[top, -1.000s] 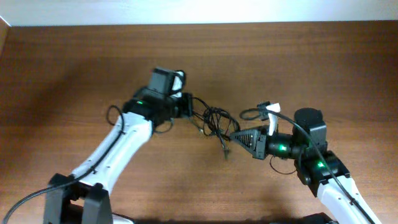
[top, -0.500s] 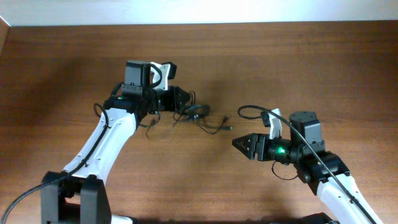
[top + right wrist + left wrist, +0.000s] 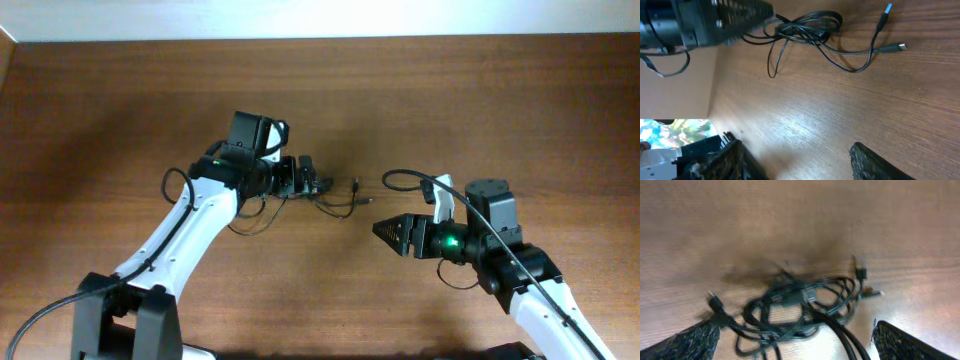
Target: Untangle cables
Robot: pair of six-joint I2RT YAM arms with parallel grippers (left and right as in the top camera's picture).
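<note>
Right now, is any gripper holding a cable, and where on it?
Nothing is held. The left gripper is open by the cables, not pinching them; the right gripper is open, apart from them.

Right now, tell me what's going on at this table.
Two robot arms are working on a knot of thin black cables lying on the wooden table. The left gripper is open, its fingers either side of the bundle, gripping nothing. The right gripper is also open and empty, off to the side and pointing toward the cables. The bundle is not yet untangled; two plug ends trail out of it.
</note>
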